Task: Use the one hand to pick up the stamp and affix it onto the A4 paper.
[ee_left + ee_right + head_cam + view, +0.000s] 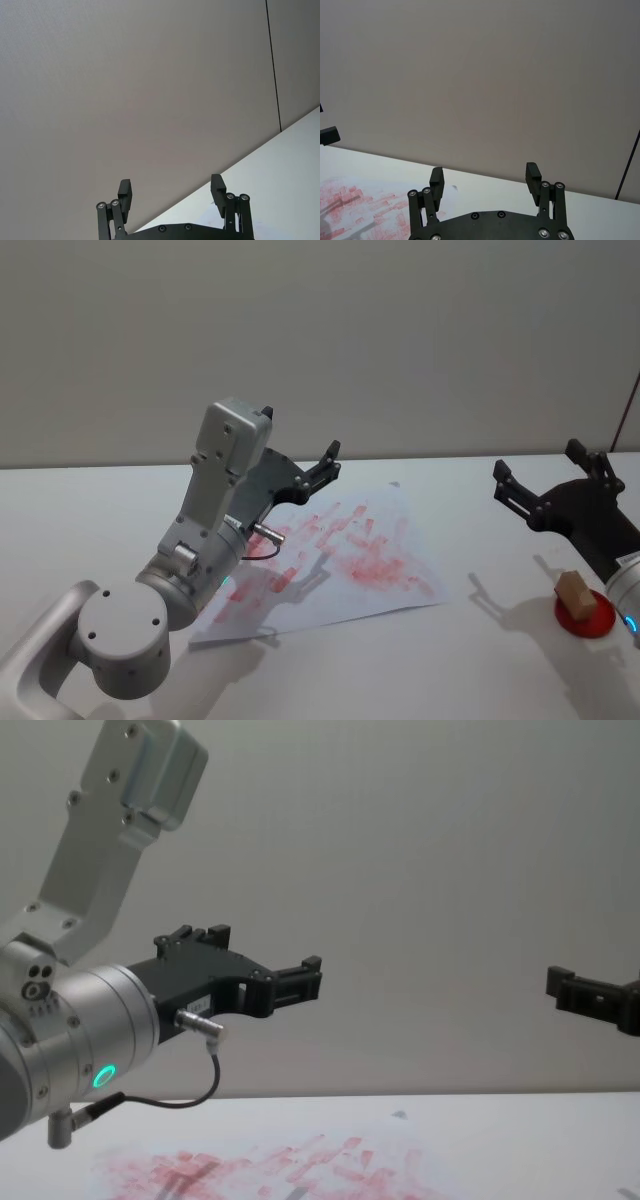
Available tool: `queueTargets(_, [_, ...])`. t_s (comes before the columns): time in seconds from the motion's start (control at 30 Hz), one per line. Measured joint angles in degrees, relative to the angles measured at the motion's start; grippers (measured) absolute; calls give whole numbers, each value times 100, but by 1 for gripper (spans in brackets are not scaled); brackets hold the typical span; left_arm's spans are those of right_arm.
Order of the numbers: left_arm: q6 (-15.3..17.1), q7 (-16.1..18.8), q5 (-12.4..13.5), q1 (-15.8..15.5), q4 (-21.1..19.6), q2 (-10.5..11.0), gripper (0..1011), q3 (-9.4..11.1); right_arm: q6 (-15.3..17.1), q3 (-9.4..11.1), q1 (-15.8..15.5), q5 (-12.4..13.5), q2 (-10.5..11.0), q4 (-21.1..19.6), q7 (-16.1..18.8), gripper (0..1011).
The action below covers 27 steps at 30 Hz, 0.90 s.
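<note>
While aloft, R claw [538, 465] nr stamp [573, 592].

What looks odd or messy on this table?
The A4 paper lies askew on the table, crowded with overlapping, smeared red stamp prints. The stamp rests on its red pad near the right claw. Nothing looks spilled or broken.

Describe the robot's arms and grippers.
The left gripper and right gripper are flat black plates with short notched fingers on bolted linkages. The left arm is silver-grey, with round joints, a boxy link, a green light ring and a thin black cable. The right arm is silver with a blue light.
</note>
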Motion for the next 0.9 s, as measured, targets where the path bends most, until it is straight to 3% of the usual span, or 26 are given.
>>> queueTargets(0.9, [0,0,0,0,0,0,1001,0,0,3,-4,4,2,-4,-1,1001])
